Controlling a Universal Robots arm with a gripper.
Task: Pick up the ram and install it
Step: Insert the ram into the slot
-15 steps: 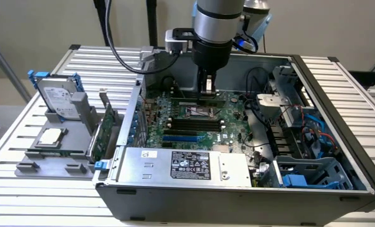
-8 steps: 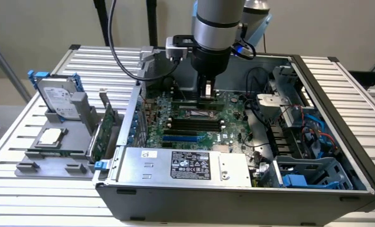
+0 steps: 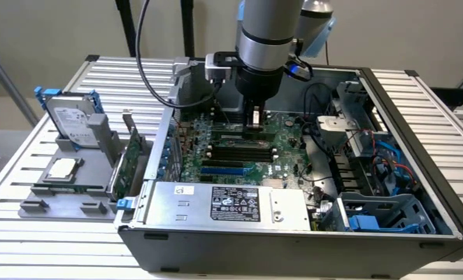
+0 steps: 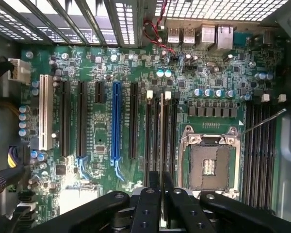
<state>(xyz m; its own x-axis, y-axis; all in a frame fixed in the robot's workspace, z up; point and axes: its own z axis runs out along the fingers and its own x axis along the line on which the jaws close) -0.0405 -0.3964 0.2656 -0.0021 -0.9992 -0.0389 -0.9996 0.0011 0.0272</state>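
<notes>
My gripper (image 3: pixel 255 118) hangs inside the open computer case, over the green motherboard (image 3: pixel 282 131). It is shut on the ram (image 4: pixel 161 131), which the wrist view shows edge-on as a thin pale strip between the black fingers (image 4: pixel 148 204). The ram stands upright, lined up lengthwise with the black memory slots (image 4: pixel 153 141) beside the CPU socket (image 4: pixel 208 165), and sits over the gap between two of them. In the exterior view the ram's lower end (image 3: pixel 255 129) is just above the black slots (image 3: pixel 243 153). Whether it touches a slot cannot be told.
A grey fixture (image 3: pixel 29 205) at the exterior view's left holds a hard drive with blue rails (image 3: pixel 72 119), a green expansion card (image 3: pixel 126 166) and a processor chip (image 3: pixel 63 169). The power supply (image 3: pixel 231 204) fills the case's front. Cables and a blue drive cage (image 3: pixel 379 216) crowd the right side.
</notes>
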